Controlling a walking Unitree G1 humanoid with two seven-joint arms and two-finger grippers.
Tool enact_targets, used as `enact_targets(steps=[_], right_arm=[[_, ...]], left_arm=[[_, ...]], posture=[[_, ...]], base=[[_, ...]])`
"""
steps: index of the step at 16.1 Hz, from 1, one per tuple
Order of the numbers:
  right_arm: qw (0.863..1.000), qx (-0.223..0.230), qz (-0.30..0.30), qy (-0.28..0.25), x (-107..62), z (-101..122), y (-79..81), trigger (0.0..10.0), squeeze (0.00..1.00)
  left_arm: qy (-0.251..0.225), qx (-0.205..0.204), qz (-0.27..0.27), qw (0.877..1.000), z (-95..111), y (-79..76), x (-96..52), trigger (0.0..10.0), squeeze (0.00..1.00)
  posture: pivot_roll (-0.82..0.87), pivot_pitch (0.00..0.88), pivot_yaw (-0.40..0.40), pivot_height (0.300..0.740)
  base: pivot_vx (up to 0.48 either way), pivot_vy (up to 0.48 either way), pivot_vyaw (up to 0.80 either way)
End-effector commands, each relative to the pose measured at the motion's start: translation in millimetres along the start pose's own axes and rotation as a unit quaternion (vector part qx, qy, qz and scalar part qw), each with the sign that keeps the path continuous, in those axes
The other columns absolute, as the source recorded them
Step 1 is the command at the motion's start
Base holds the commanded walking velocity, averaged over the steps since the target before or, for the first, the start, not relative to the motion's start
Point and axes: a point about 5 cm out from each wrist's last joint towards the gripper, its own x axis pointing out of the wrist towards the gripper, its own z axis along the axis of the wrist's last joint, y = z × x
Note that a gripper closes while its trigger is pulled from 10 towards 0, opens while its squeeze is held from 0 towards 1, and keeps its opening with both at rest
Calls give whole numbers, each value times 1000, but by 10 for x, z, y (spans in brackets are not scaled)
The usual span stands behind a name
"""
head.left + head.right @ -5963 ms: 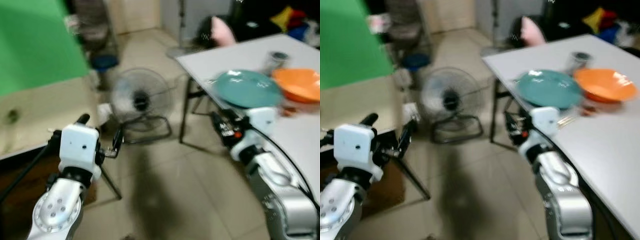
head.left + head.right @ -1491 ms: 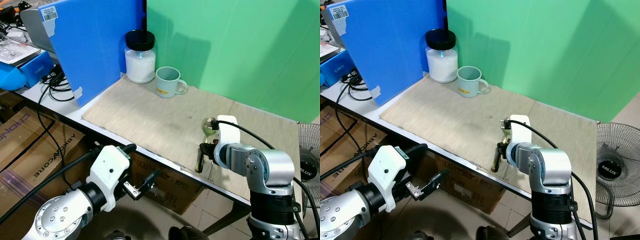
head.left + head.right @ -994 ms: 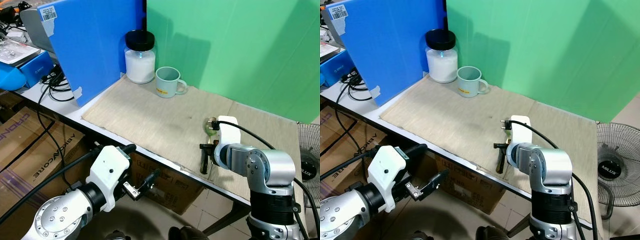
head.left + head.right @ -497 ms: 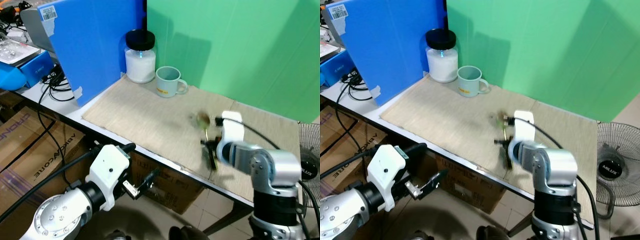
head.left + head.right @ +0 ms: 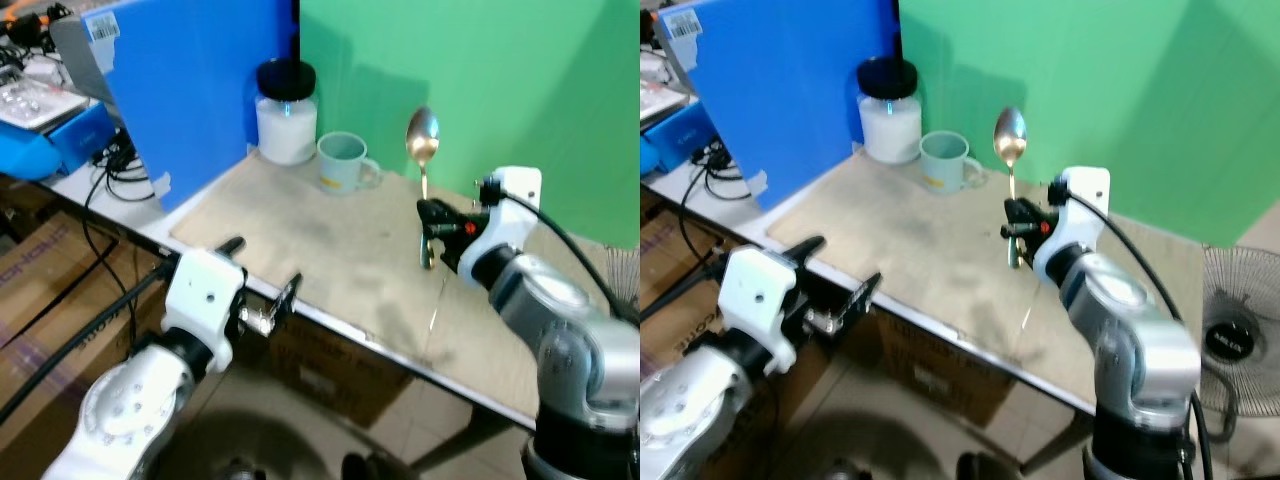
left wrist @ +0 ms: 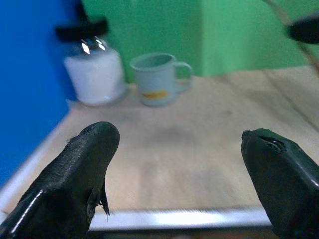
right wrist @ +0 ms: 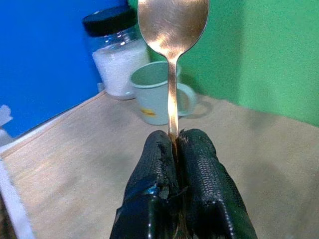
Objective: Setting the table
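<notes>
A brass-coloured spoon (image 5: 421, 136) stands upright above the beige table mat (image 5: 330, 240), bowl end up. My right gripper (image 5: 428, 226) is shut on its handle, and the right wrist view shows the pads (image 7: 195, 149) pinching the stem well below the spoon bowl (image 7: 172, 20). Behind it on the mat stand a pale green mug (image 5: 341, 162) and a white-filled jar with a black lid (image 5: 286, 110). My left gripper (image 5: 262, 272) hovers at the table's front edge, open with nothing in it, and faces the mug (image 6: 156, 77).
A blue board (image 5: 190, 90) and a green backdrop (image 5: 480, 80) wall off the back of the table. Cables and blue devices lie at the far left. Cardboard boxes sit under the table. A floor fan (image 5: 1235, 350) stands to the right.
My right gripper has risen from the mat with the spoon, which now stands upright in the air. My left gripper has come up to the table's front edge.
</notes>
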Motion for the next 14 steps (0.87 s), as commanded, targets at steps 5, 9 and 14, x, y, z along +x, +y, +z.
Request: enact_targets(steps=[5, 9, 14], right_arm=[[998, -33, -32, -38, -202, -10, -7, 10000, 0], [994, -52, -83, -39, -265, -86, -112, 10000, 0], [990, -56, -125, -44, -359, -95, -199, 10000, 0]], left_arm=[[7, 0, 77, 997, -65, 1, -33, 10000, 0], [13, -3, 88, 996, -95, -29, -73, 10000, 0], [9, 4, 92, 996, -103, -18, -94, 10000, 0]], posture=[[39, 73, -30, 740], [39, 79, -21, 740], [20, 79, -1, 740]], base=[[0, 0, -800], [0, 0, -800], [0, 0, -800]])
